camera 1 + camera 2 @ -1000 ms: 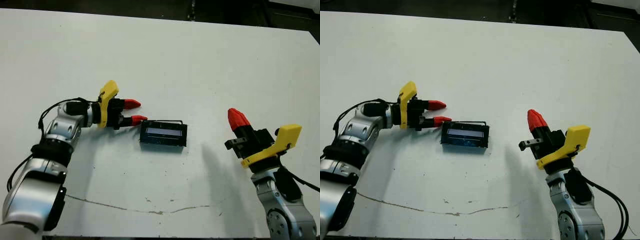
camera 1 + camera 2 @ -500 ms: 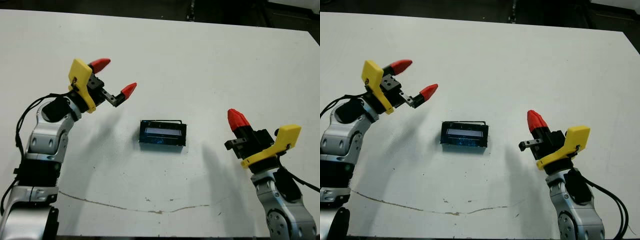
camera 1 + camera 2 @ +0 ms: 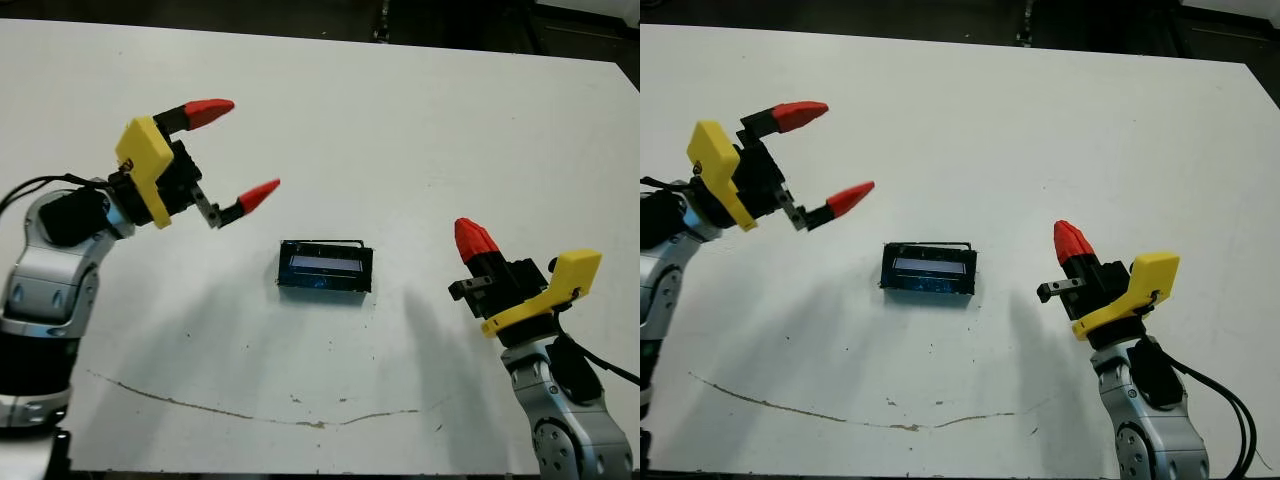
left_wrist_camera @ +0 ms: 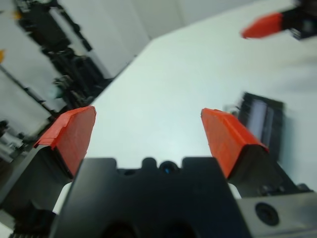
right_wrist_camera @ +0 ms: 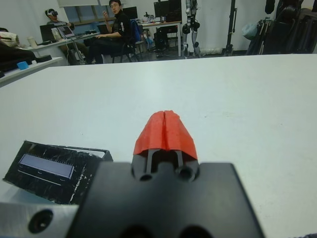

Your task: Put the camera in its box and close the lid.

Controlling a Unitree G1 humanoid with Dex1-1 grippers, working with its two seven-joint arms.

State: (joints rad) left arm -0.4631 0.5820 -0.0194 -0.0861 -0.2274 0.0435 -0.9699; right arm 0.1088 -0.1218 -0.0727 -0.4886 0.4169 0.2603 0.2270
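Black lidded box (image 3: pixel 326 267) lay mid-bench (image 3: pixel 420 120), looked light, rigid, glossy-slick, best pinched across its narrow width; left end effector (image 3: pixel 226 150) spread wide above-left, right end effector (image 3: pixel 474 240) pressed together, well apart.

Silver arms, yellow wrist brackets, black pincer bodies, red fingertips (image 3: pixel 208 109).
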